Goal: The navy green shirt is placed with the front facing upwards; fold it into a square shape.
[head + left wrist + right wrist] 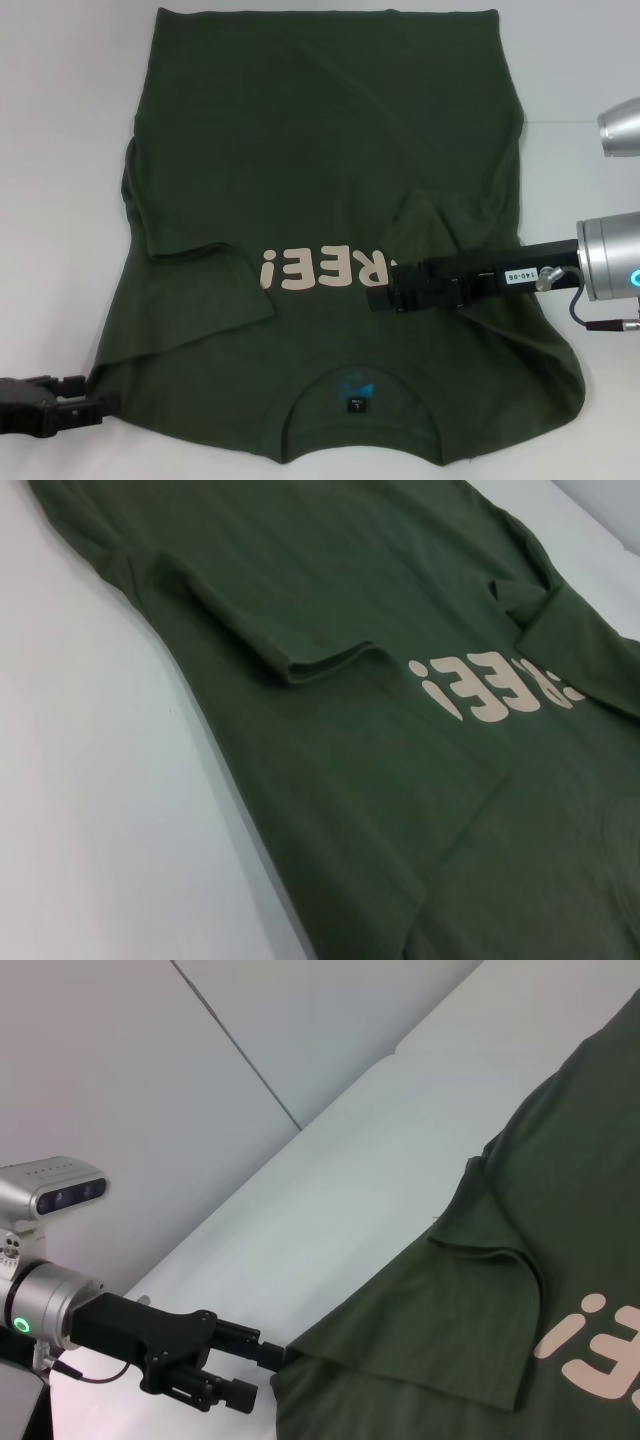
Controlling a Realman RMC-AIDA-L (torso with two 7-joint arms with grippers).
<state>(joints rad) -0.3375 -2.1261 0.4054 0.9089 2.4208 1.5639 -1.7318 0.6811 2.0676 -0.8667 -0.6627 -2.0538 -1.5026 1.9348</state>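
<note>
Head view alone shows right pincer [378, 292] clenched over the navy green shirt [320, 180]; left pincer [283, 1355] pinches its shoulder.

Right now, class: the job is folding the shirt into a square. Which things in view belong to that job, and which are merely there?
Part of the job:
- navy green shirt, both sleeves folded inward
- left gripper, at the shirt's near left shoulder edge
- right gripper, over the folded right sleeve by the print

Merely there:
- white table
- grey wall panels
</note>
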